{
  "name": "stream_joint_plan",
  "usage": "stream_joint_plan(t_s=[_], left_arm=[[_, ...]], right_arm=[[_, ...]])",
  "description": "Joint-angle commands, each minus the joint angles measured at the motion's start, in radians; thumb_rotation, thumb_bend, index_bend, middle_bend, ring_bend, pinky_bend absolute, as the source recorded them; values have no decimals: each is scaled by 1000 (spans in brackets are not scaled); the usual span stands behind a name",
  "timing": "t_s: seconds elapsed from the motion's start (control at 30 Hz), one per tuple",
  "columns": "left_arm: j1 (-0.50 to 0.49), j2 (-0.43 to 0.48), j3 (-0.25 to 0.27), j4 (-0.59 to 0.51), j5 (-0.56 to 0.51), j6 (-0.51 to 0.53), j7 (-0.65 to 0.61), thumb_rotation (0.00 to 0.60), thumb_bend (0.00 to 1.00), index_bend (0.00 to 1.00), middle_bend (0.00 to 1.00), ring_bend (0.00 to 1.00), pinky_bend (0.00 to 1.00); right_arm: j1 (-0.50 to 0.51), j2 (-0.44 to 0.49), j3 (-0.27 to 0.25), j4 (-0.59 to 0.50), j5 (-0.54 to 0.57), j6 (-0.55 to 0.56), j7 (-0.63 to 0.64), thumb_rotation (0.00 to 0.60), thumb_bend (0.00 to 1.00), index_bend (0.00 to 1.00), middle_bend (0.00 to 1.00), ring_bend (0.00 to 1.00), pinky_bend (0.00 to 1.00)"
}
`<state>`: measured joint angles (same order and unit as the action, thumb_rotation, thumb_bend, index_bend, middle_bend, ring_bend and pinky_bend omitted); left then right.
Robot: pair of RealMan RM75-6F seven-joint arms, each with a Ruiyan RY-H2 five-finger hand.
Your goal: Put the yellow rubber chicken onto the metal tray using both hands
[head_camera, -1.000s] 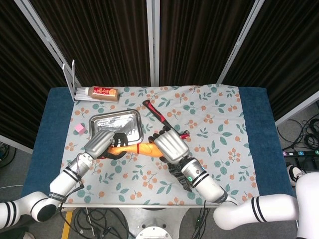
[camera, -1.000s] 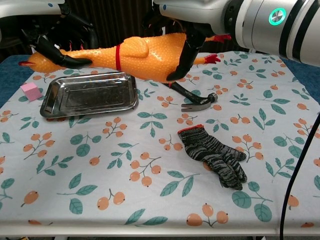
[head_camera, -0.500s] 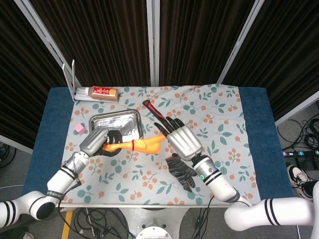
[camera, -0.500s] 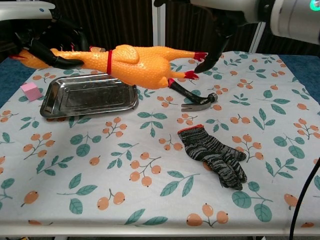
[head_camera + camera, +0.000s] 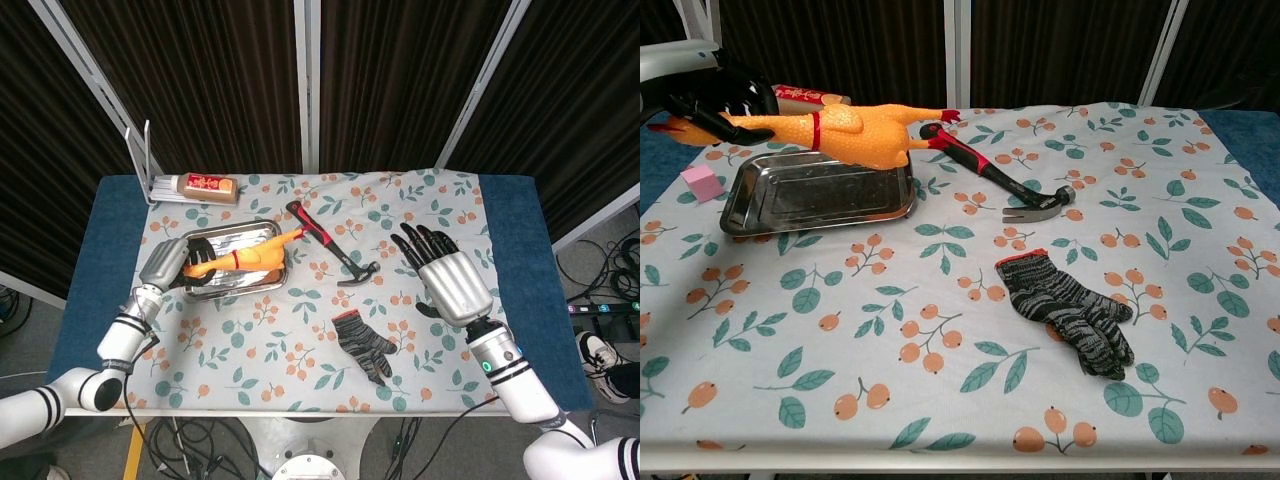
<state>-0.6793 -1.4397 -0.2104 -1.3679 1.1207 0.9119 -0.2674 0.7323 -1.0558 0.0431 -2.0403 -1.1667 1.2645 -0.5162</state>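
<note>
The yellow rubber chicken (image 5: 247, 256) (image 5: 845, 133) hangs just above the metal tray (image 5: 222, 238) (image 5: 790, 205), stretched across it. My left hand (image 5: 170, 264) (image 5: 710, 100) grips the chicken's neck at the tray's left side. The chicken's body and red feet point right, over the tray's far right rim. Far off at the table's right, my right hand (image 5: 450, 280) is open with fingers spread and holds nothing. The chest view does not show that hand.
A red-handled hammer (image 5: 330, 240) (image 5: 1005, 185) lies right of the tray. A knit glove (image 5: 365, 345) (image 5: 1070, 310) lies near the front. A pink cube (image 5: 158, 257) (image 5: 700, 182) sits left of the tray. A brown bottle with a red label and a white rack (image 5: 140, 160) are at the back left.
My right hand let go of the chicken and drew back to the right. The left hand carried the chicken left, from in front of the tray to over it.
</note>
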Motion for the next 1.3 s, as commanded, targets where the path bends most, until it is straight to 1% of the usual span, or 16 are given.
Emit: stream_joint_plan(t_s=[0.03,0.2,0.3,0.33,0.4,0.5,0.6,0.7,0.77,0.83,0.93,1.03,1.1,1.2,1.23,1.3], left_arm=[[0,-63,-23,78,-29,3,-26,600,608,708,743,598,643],[0,-131,-27,170,-42,5,-10,600,606,695,711,532,602],[-3,-165,-28,216,-60,-1,23,600,606,647,641,442,541],[-4,-172,-31,224,-67,-4,30,600,606,638,629,430,535],[-6,-177,-28,231,-77,-22,50,600,593,582,566,371,494],[-6,-170,-23,221,-91,-42,89,600,483,413,398,241,403],[-3,-167,-26,204,-109,-45,117,600,365,304,292,181,355],[-2,-171,-29,203,-129,-42,156,600,262,243,227,146,305],[-2,-177,-33,206,-143,-39,179,600,208,223,198,132,284],[1,-174,-37,196,-147,-32,188,600,179,215,178,125,277],[24,-141,-49,144,-130,17,184,600,160,205,159,119,275],[61,-61,-46,49,-107,56,188,600,159,203,157,119,269],[92,17,-33,-30,-86,82,201,600,159,203,160,119,263],[150,112,-8,-123,-48,153,228,600,160,204,173,119,264],[177,137,4,-148,-30,192,235,600,159,205,176,119,263],[218,166,25,-175,3,249,236,600,159,207,181,119,264]], right_arm=[[-33,19,-12,13,-25,14,31,600,0,0,0,49,154],[-72,36,-8,33,-36,11,78,600,0,0,0,49,154],[-91,38,-4,42,-46,10,95,600,0,0,0,49,154],[-96,37,-4,44,-48,11,99,600,0,0,0,49,154],[-108,37,0,47,-53,12,108,600,0,0,0,49,154],[-125,36,5,52,-63,15,122,600,0,0,0,49,154],[-137,36,11,59,-69,13,133,600,0,0,0,49,154],[-149,34,17,64,-76,10,144,600,0,0,0,49,154],[-158,34,19,66,-81,9,150,600,0,0,0,49,154],[-167,36,20,68,-85,11,156,600,0,0,0,49,154],[-185,45,22,69,-95,18,170,600,0,0,0,48,154],[-208,62,18,74,-113,26,187,600,0,0,0,48,153],[-223,84,7,81,-138,16,230,600,2,0,14,48,154],[-260,105,-11,112,-189,27,322,600,69,1,105,48,155],[-281,103,-18,136,-211,47,356,600,114,11,132,50,155],[-314,95,-30,172,-239,79,396,600,156,30,154,56,156]])
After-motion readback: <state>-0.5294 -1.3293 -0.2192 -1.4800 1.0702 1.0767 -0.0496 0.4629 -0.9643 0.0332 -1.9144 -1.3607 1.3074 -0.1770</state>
